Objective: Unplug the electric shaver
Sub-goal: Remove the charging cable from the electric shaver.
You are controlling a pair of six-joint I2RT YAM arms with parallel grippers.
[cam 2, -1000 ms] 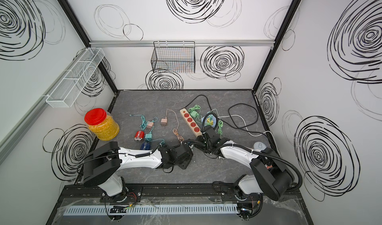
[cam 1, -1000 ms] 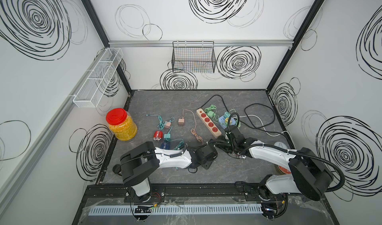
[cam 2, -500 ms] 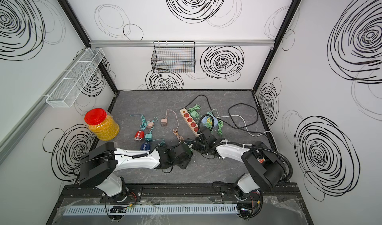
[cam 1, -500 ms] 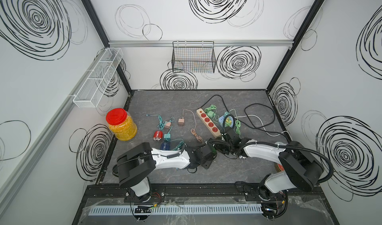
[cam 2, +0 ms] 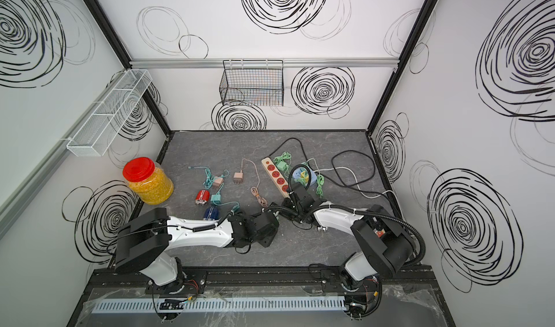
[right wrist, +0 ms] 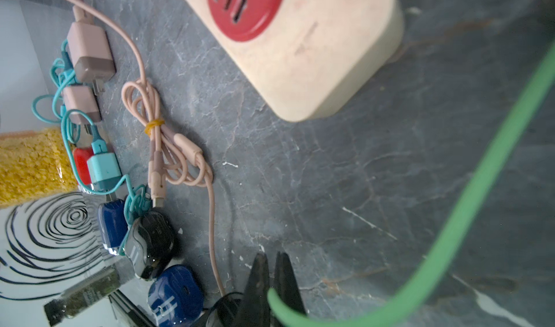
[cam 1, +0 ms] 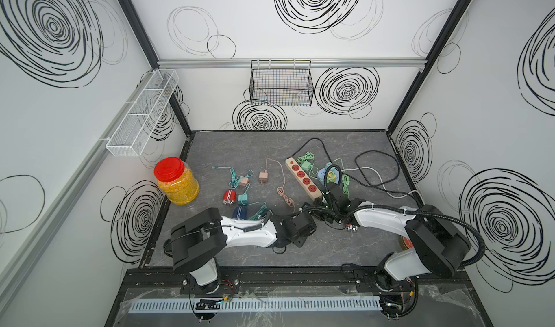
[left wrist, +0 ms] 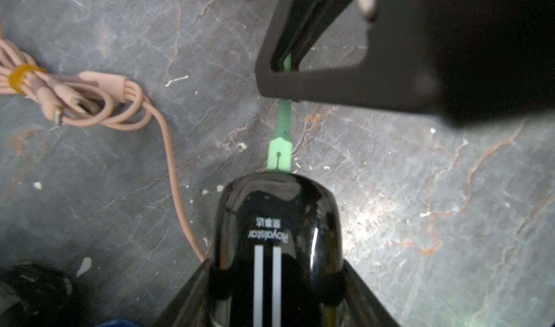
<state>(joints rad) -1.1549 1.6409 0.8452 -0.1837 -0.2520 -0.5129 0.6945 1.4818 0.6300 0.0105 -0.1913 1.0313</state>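
Shaver [left wrist: 277, 238]: black with two white stripes, lying on the bench [left wrist: 420, 220] near the front edge, about midway between my two arms. My left gripper [left wrist: 274, 280] clamps it, one finger on each flank. In both top views my left wrist covers most of it.

Plug [left wrist: 279, 157]: green, seated in the shaver's far end. Not out yet.

Cable [left wrist: 283, 121]: green, runs straight from the plug into my right gripper [right wrist: 271, 255], which sits just beyond. That gripper's fingers are pressed together on the cable. Past the pinch, the cable curves up and away across the right wrist view.

Pink cord [left wrist: 90, 100]: coiled, tied with a yellow band, near the shaver. One loose strand passes just beside the shaver's flank.

Strip [cam 1: 303, 177]: beige with four red sockets, lying at an angle. Its near end is just beyond the right gripper. A green charger [cam 1: 306, 165] is at its far end; I cannot tell whether it is plugged in.

Towards my left side:
- Blue unit [cam 1: 240, 213] close to my left arm.
- Teal charger [cam 1: 244, 198] just behind the blue unit.
- Red unit [cam 1: 228, 197] beside the teal charger.

Jar [cam 1: 177, 177]: red lid, yellow contents, against the left wall.

Basket [cam 1: 280, 82]: black wire, hung on the back wall.
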